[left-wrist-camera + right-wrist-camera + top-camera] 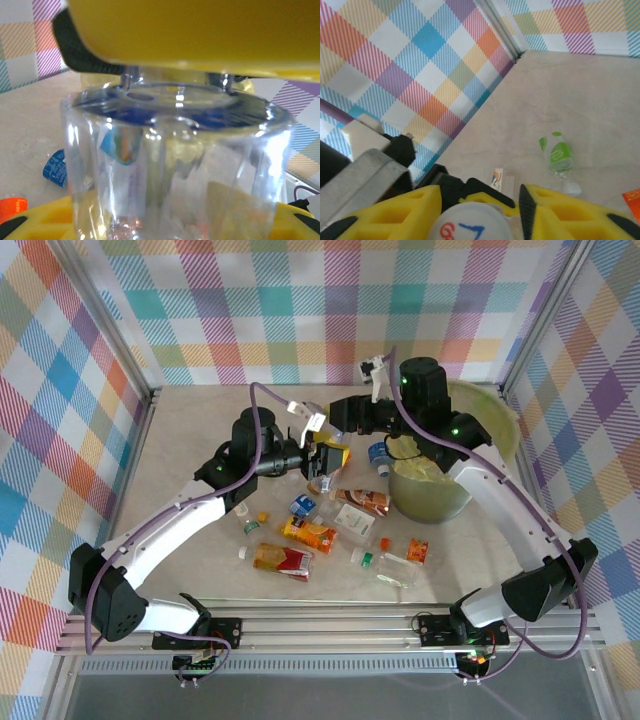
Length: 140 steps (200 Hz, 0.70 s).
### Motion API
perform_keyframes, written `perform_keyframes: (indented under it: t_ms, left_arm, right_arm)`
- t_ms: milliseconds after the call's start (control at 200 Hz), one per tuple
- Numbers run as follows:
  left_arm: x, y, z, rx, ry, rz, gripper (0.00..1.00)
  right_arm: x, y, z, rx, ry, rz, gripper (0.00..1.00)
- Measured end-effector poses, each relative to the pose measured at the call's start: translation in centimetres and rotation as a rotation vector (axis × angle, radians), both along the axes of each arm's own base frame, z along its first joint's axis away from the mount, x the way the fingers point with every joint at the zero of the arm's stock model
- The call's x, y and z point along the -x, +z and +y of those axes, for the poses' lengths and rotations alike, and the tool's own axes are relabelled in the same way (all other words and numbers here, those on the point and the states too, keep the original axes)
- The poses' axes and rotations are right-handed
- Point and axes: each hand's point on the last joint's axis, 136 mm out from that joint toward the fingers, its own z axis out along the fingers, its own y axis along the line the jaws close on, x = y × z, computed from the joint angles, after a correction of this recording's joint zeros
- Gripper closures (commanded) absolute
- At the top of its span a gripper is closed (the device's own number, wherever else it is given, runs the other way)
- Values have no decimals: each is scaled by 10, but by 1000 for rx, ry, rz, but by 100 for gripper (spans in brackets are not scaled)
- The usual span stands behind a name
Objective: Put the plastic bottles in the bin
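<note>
The bin (505, 415) stands far right on the table (190, 440); a raised bottle (322, 480) is left of it, and loose bottles (283, 558) lie nearer me.

Two white-and-black jointed arms, left arm (170, 528) and right arm (492, 492), trail purple cables (254, 405); the right tool (475, 212) has yellow cut-out fingers (395, 215).

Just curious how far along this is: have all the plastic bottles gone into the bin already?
No, several plastic bottles lie on the table in front of the bin.
</note>
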Motion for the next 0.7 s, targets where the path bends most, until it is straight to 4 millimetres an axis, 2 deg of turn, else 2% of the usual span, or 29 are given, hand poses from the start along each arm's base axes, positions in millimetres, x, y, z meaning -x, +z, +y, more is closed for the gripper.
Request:
perform_keyframes:
  t_ms: [90, 150, 230, 280, 505, 590, 700]
  left_arm:
    - [0, -2, -1, -3, -6, 4, 46]
    - [0, -2, -2, -5, -8, 3, 38]
    - [-1, -1, -2, -4, -6, 0, 17]
    - [0, -1, -2, -10, -8, -8, 0]
    - [-5, -1, 8, -34, 69, -1, 0]
    - [-7, 8, 17, -28, 122, -20, 0]
    - [-7, 24, 31, -12, 191, -47, 0]
  right_arm:
    - [-1, -1, -1, 9, -4, -7, 79]
    - [-2, -1, -1, 12, -5, -12, 83]
    - [-2, -1, -1, 11, -9, -11, 90]
    - [-3, -1, -1, 13, -14, -12, 92]
    - [-12, -3, -11, 46, -89, -32, 98]
    - [-16, -3, -20, 83, -141, -48, 98]
    - [-22, 11, -35, 117, -222, -108, 98]
